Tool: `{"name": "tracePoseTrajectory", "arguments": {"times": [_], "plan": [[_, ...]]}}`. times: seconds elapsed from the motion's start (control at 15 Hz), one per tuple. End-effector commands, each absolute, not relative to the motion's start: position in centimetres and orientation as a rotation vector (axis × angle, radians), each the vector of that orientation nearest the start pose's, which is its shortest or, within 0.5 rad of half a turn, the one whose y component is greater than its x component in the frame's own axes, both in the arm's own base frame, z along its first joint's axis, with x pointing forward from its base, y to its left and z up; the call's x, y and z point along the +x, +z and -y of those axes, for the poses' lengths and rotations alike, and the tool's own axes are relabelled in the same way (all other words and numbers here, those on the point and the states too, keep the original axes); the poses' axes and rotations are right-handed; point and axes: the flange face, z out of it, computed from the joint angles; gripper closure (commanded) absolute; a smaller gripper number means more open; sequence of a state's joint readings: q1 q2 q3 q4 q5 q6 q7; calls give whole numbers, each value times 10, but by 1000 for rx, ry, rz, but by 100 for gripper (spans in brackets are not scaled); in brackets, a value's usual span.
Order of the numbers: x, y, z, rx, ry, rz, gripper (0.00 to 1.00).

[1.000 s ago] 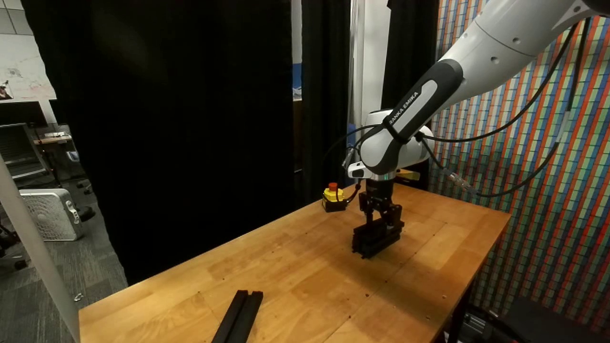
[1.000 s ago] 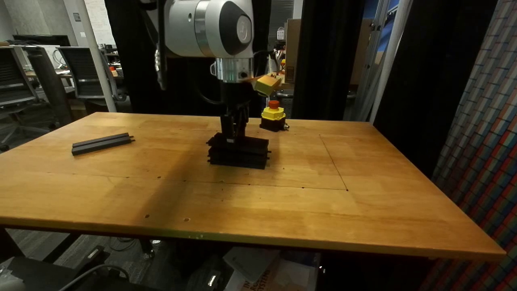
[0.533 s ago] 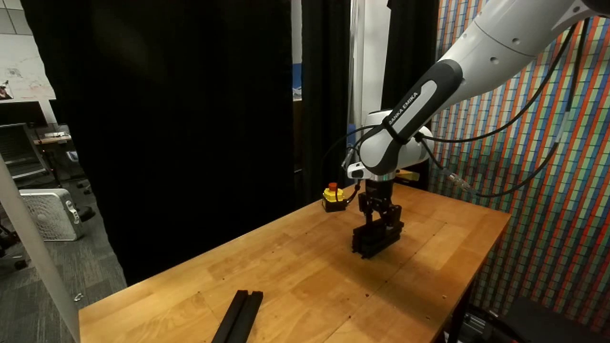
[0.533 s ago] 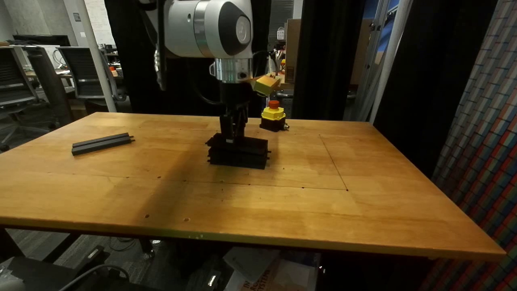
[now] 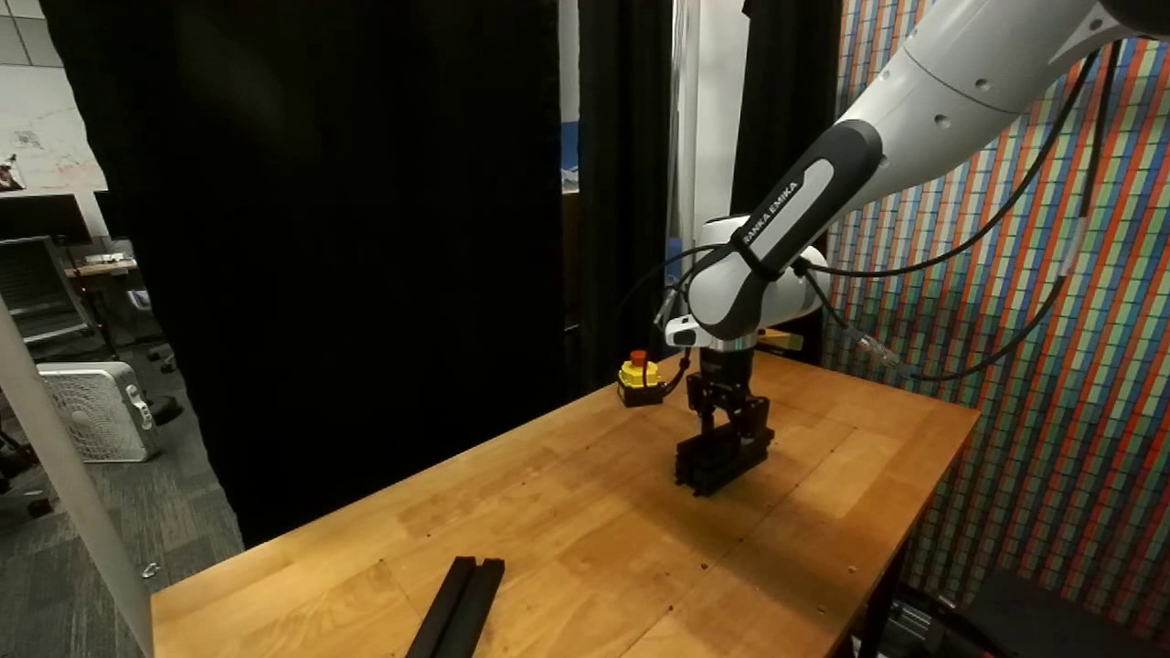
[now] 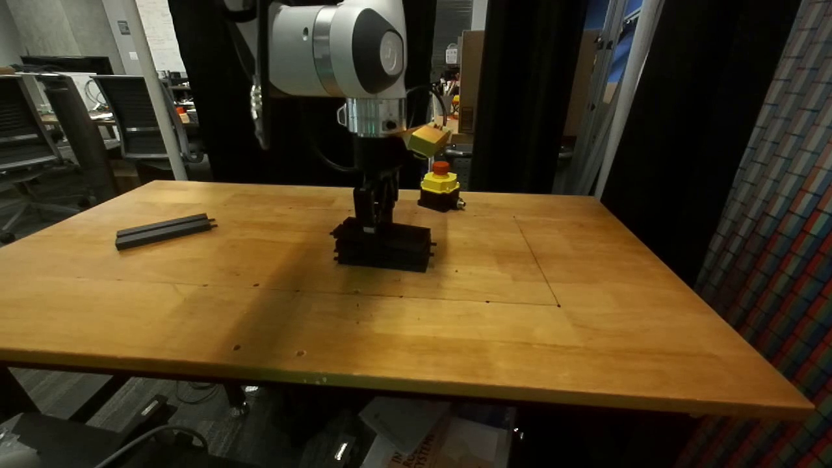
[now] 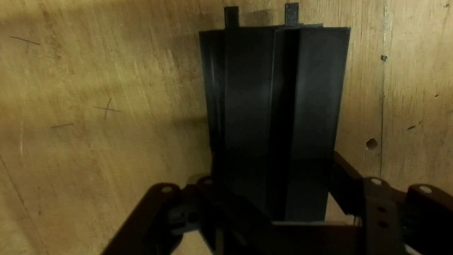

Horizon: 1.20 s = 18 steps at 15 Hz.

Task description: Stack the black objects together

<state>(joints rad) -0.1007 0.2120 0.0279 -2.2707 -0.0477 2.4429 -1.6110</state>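
In an exterior view, two loose, matte black, rectangular bars (image 6: 166, 231) lie side by side on the light-brown wooden counter (image 6: 455, 344), well to the left of the two-tier stack (image 6: 403, 252) of matte black, rectangular bars. The stack rests on the counter; its upper tier (image 6: 413, 235) sits directly over its lower tier (image 6: 383, 261), ends nearly aligned. Short black pegs (image 7: 231, 17) project from the stack's end. The number of bars in the stack cannot be told. Above the stack, the black two-fingered claw (image 5: 729, 435) points straight down and is closed across the width of the upper tier, gripping it. Behind the stack and to its right, a yellow-and-black box (image 6: 440, 185) topped by a round red button (image 6: 441, 168) stands upright on the counter, near the stack but apart.
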Motion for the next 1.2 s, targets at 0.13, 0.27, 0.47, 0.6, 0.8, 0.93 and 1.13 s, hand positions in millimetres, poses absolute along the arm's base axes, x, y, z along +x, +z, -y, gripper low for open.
{"name": "tracePoseTrajectory", "arguments": {"times": [0.13,0.27,0.47,0.6,0.8,0.93,1.13], "plan": [[539,265,36,2217,-42,-2236,55],[539,264,37,2218,-44,-2235,55],[540,264,37,2213,-49,-2238,55],[539,264,37,2211,-50,-2238,55],[539,264,39,2204,-54,-2240,55],[539,264,39,2202,-56,-2240,55],[539,263,40,2199,-58,-2243,55]]}}
